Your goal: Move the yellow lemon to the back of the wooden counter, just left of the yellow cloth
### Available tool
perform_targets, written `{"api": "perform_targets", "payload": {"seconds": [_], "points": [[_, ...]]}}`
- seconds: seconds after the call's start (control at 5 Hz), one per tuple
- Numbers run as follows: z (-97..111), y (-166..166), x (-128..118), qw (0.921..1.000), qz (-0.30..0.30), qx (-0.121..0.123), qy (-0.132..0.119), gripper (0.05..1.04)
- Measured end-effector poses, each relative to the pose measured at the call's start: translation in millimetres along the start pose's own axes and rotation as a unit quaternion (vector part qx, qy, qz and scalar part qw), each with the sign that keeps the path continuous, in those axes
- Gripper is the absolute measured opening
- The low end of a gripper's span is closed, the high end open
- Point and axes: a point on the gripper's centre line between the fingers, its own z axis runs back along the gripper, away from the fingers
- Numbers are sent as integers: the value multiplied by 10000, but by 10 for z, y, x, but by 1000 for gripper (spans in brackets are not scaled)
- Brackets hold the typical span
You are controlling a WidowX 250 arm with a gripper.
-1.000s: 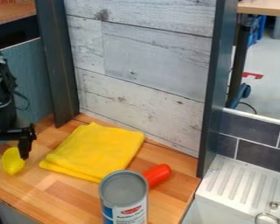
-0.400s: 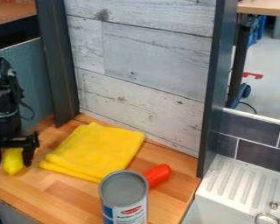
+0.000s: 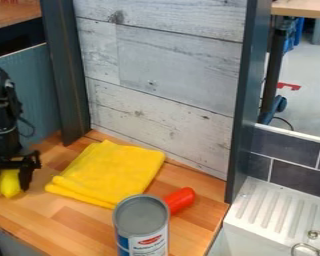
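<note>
At the left edge of the camera view, the black gripper (image 3: 10,186) hangs low over the wooden counter, its two fingers closed against the sides of a small rounded yellow object (image 3: 10,183). The object's upper part is hidden by the gripper body. A folded yellow cloth (image 3: 112,171) lies just right of the gripper, not touching it. In front of the cloth's lower right corner stands an upright can (image 3: 142,222) with a grey top. Partly behind that can lies a red-orange rounded object (image 3: 181,200).
The wooden counter (image 3: 72,220) is backed by a whitish plank panel (image 3: 169,70) between dark upright posts (image 3: 246,100). To the right are dark wall tiles (image 3: 299,172) and a white ribbed drainboard (image 3: 266,210), with metal rings at the lower right.
The gripper first came right and down around the yellow object, then shifted slightly left, its fingers drawing closer together. The yellow object has shifted slightly left with it.
</note>
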Motion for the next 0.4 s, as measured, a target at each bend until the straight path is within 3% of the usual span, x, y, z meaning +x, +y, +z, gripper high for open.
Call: {"api": "perform_targets", "payload": {"seconds": [0.2, 0.4], "points": [[16, -43, -45, 9994, -284, -146, 157, 800], [249, -27, 59, 9986, -521, -134, -7, 800]]}}
